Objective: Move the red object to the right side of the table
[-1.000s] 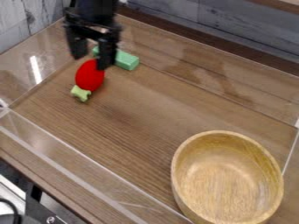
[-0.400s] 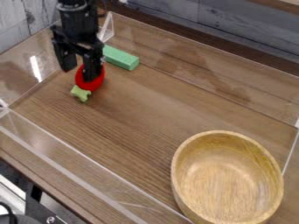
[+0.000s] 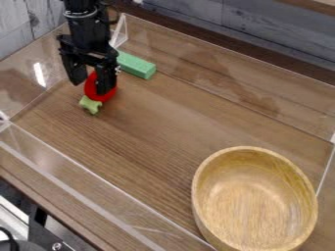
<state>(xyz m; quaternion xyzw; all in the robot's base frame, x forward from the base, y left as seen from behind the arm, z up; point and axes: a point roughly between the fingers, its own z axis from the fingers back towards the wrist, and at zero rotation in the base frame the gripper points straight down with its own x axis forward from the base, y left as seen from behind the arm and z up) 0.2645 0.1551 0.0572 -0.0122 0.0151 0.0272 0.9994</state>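
The red object (image 3: 100,93) is a small rounded toy with a pale green stub (image 3: 92,105) at its near end. It lies on the table (image 3: 170,127) at the far left. My black gripper (image 3: 86,80) points down right over it, jaws open, with the fingers reaching down around its upper part. The fingers hide the top of the toy, and I cannot tell whether they touch it.
A flat green block (image 3: 135,67) lies just right of the gripper. A large wooden bowl (image 3: 256,201) sits at the near right corner. Low clear acrylic walls (image 3: 78,167) border the tabletop.
The gripper has moved left and down, from above the red object and green block to low over the red object. It stayed open. The toy has not moved.
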